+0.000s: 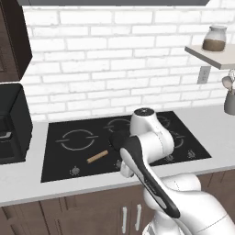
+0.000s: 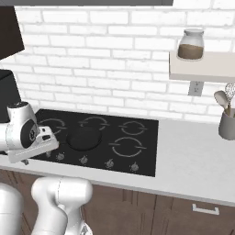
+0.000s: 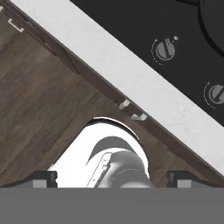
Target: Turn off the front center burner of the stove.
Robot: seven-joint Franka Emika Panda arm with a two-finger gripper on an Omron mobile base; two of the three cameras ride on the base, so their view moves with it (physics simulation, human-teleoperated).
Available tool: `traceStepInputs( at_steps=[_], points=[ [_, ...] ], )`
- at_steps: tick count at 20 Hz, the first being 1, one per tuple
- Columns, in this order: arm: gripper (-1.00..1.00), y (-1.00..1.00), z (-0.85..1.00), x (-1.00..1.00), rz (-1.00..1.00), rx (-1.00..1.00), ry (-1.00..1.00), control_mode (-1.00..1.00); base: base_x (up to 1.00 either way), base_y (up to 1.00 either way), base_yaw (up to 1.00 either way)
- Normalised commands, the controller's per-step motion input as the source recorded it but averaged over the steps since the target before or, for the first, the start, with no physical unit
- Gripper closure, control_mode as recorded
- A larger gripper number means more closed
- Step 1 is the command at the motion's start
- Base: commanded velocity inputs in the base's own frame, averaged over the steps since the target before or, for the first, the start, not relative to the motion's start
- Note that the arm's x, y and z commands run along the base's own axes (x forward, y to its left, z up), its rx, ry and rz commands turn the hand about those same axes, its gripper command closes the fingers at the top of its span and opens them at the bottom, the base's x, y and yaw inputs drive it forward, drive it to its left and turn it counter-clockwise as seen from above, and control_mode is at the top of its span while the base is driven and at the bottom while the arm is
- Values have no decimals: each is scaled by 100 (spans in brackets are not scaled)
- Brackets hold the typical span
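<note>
One stove [image 2: 137, 158] carries five knobs [image 2: 84, 159] along its front edge. One skillet [image 2: 84, 137] sits on it. One jar [image 2: 191, 45] stands on one shelf [image 2: 202, 69]; one utensil holder [image 2: 226, 125] stands on the desk [image 2: 193, 160].

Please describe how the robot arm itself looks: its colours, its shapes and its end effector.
The arm is glossy white with rounded, bulging links, a black band along one link and a dark round cap on top of a joint. In the hand view, the end effector shows two small dark finger tips, squarish and set far apart.
</note>
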Motion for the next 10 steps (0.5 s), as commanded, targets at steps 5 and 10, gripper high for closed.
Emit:
traceStepInputs(
  at_steps=[5, 10],
  points=[
    [-100, 1, -19, 15, 0, 0, 0, -100, 0, 0, 0],
    [-100, 0, -33, 26, 0, 0, 0, -100, 0, 0, 0]
  ],
)
